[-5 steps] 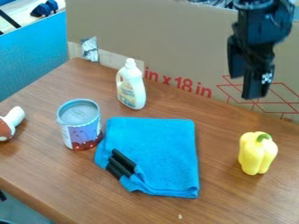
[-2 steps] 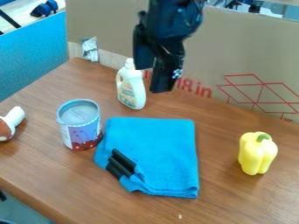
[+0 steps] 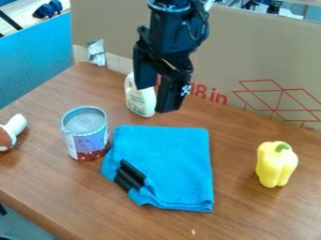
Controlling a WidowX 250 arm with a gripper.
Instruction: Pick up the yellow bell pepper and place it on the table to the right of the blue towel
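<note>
The gripper (image 3: pixel 156 99) hangs open in the upper middle, its fingers apart with nothing between them. It is above the area behind the folded blue cloth (image 3: pixel 172 164) and partly covers the white bottle (image 3: pixel 141 100). Black rod-like pieces (image 3: pixel 131 174) lie at the cloth's left edge. Just left of the cloth stands a metal can (image 3: pixel 86 133) with a purple and red label. A yellow bell pepper (image 3: pixel 276 164) stands on the right side. At the far left lies a toy mushroom (image 3: pixel 12 131) with a white stem and brown cap.
The wooden table (image 3: pixel 244 215) is bordered at the back by a cardboard wall (image 3: pixel 263 51) with red print. A blue panel (image 3: pixel 34 58) rises at the left, and silver tape (image 3: pixel 96 52) sticks to the cardboard near the back corner.
From the upper right, the gripper has moved left across the view, then slightly further left and lower. The cloth, can, bottle, pepper and mushroom have stayed in place.
</note>
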